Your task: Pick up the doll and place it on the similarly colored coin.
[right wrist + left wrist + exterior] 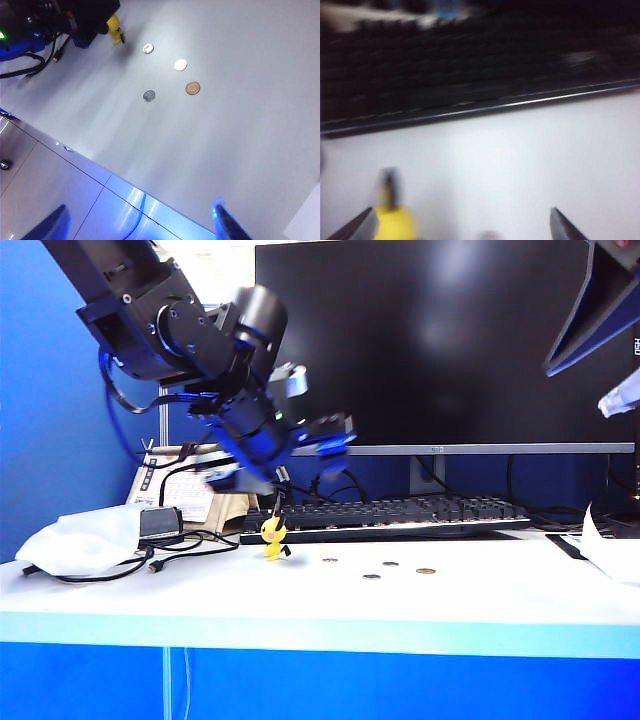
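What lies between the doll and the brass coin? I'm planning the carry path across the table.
Only flat coins. The doll stands by the keyboard, with the open left gripper just above it. Grey coins lie between it and the brass coin. The open right gripper stays clear.

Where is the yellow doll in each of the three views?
Exterior view: doll stands on the table, in front of the keyboard, under the left hand.
Left wrist view: doll blurred, by one finger of the open hand.
Right wrist view: doll far off, beside the left arm.
Shared landmark: white table.
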`<state>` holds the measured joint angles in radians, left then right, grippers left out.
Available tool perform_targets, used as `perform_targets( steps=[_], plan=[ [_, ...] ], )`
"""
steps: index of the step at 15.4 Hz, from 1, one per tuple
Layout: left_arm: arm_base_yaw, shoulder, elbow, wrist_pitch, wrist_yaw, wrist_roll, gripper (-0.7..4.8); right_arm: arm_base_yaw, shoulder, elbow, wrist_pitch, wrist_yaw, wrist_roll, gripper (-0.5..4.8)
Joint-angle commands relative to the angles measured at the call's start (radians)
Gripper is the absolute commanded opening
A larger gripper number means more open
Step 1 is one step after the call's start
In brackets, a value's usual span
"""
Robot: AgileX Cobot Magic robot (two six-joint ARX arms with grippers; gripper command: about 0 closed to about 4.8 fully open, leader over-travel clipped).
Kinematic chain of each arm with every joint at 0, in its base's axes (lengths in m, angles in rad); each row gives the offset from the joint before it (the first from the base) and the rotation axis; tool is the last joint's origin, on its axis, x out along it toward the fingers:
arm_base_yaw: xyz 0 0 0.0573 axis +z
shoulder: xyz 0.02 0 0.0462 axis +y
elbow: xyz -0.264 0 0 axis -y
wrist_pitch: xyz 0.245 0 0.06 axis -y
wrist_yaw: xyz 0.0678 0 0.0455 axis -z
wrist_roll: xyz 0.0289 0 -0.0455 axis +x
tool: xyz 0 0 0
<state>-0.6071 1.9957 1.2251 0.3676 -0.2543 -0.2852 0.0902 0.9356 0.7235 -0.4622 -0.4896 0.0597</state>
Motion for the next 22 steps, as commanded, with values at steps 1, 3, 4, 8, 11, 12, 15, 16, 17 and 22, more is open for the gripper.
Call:
perform_targets(
  steps=[1, 3, 4, 8, 11, 12, 15, 16, 17, 22],
  plan=[
    [0.018, -0.002, 0.008, -0.007, -0.046, 0.005, 4.79, 0.0, -0.002, 0.0, 0.027, 0.001, 0.0, 3.69],
    [0.026, 0.01, 0.009, -0.01, -0.045, 0.004, 4.79, 0.0, -0.002, 0.0, 0.027, 0.001, 0.0, 3.69],
    [0.026, 0.022, 0.009, -0.023, -0.043, -0.002, 4.79, 0.0, -0.002, 0.0, 0.037, 0.001, 0.0, 3.69],
    [0.026, 0.053, 0.009, -0.04, -0.018, -0.042, 4.79, 0.0, 0.0, 0.0, 0.065, -0.003, 0.019, 3.69],
    [0.029, 0.075, 0.009, -0.02, -0.019, -0.044, 4.79, 0.0, 0.0, 0.0, 0.067, -0.003, 0.019, 3.69],
    [0.03, 0.087, 0.01, -0.006, -0.019, -0.043, 4.79, 0.0, 0.0, 0.0, 0.066, -0.003, 0.019, 3.69],
    [0.03, 0.109, 0.016, 0.038, -0.023, -0.037, 4.79, 0.0, 0.0, 0.0, 0.066, -0.003, 0.019, 3.69],
    [0.03, 0.117, 0.026, 0.04, -0.022, -0.035, 4.79, 0.0, 0.001, 0.0, 0.065, -0.003, 0.019, 3.69],
    [0.037, 0.127, 0.048, 0.039, -0.021, -0.001, 4.79, 0.0, 0.001, 0.0, 0.063, -0.003, 0.019, 3.69],
    [0.038, 0.13, 0.067, 0.034, -0.022, 0.009, 4.79, 0.0, 0.002, 0.0, 0.062, -0.003, 0.019, 3.69]
  ],
)
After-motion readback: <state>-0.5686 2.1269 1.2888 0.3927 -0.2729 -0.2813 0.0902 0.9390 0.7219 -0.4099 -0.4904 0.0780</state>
